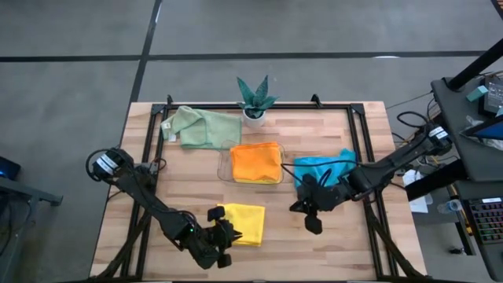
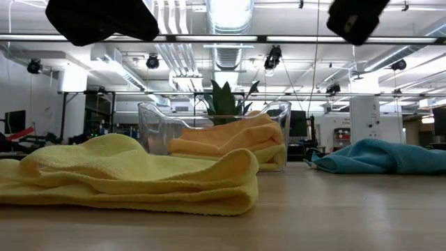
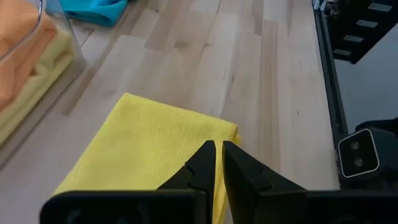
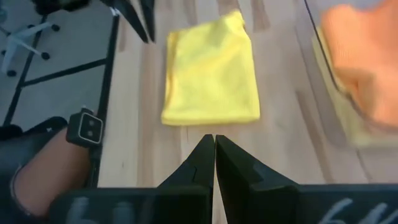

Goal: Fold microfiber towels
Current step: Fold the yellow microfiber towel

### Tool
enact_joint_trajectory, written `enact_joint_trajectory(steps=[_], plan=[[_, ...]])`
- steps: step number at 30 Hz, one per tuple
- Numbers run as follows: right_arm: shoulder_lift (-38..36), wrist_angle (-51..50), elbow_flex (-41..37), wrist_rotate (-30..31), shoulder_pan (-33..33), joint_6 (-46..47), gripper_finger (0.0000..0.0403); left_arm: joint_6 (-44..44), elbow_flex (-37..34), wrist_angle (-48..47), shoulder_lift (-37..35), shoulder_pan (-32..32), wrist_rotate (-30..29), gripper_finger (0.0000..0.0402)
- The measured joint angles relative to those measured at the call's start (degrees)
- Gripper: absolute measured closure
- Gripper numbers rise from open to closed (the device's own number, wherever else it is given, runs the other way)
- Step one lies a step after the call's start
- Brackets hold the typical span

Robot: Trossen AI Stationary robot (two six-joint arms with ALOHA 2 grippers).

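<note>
In the low view both arms were cut off by the top edge, so only dark lumps showed. A yellow towel (image 2: 273,157) lay under the orange towel (image 2: 223,136) in the tray (image 2: 150,125), mostly hidden. The plant (image 2: 224,101) stood behind the tray, so its pot was hidden. The blue towel (image 3: 93,7) was cut off in the left wrist view. The orange towel looked blurry in the right wrist view.

Plain towels — yellow towel (image 1: 244,223), orange towel (image 1: 256,163), teal-blue towel (image 1: 322,167), pale green towel (image 1: 200,126) — on a light wooden table (image 1: 157,196).
</note>
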Motion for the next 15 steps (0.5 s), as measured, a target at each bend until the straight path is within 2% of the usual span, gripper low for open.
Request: enact_joint_trajectory(steps=[13, 15], plan=[[2.8, 0.4, -3.2, 1.5, 2.9, 3.6, 0.0394, -0.7, 0.0, -0.9, -0.3, 0.0, 2.7, 0.0387], [3.8, 0.9, -3.2, 1.6, 3.0, 4.1, 0.0394, -2.9, 0.1, -2.1, -0.3, 0.0, 2.7, 0.0387]])
